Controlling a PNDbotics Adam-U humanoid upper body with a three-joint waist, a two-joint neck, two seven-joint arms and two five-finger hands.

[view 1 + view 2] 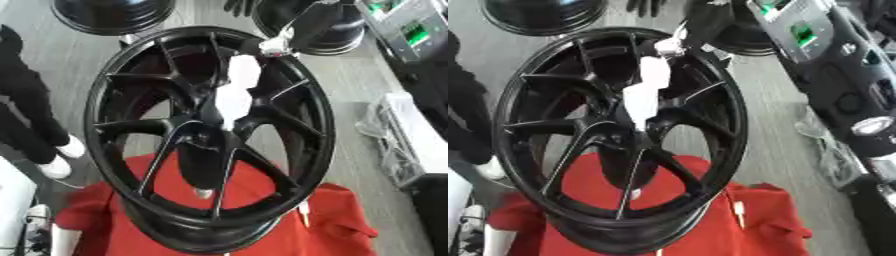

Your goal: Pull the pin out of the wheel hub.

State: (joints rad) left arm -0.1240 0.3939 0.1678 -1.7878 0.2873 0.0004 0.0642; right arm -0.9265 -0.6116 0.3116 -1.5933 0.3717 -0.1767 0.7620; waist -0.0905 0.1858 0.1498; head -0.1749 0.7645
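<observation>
Fingers of my right hand [234, 97] show pale and blurred over the upper right rim of the wheel [210, 135], and I cannot tell whether they are spread or pinching anything. My right arm [302, 30] comes down from the upper right. I cannot make out the pin. Under the black wheel lies a red cloth [337, 230].

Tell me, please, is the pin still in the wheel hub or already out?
Cannot tell for certain. A white object sits on the hub of the black wheel and hides the centre, so the pin itself does not show.
</observation>
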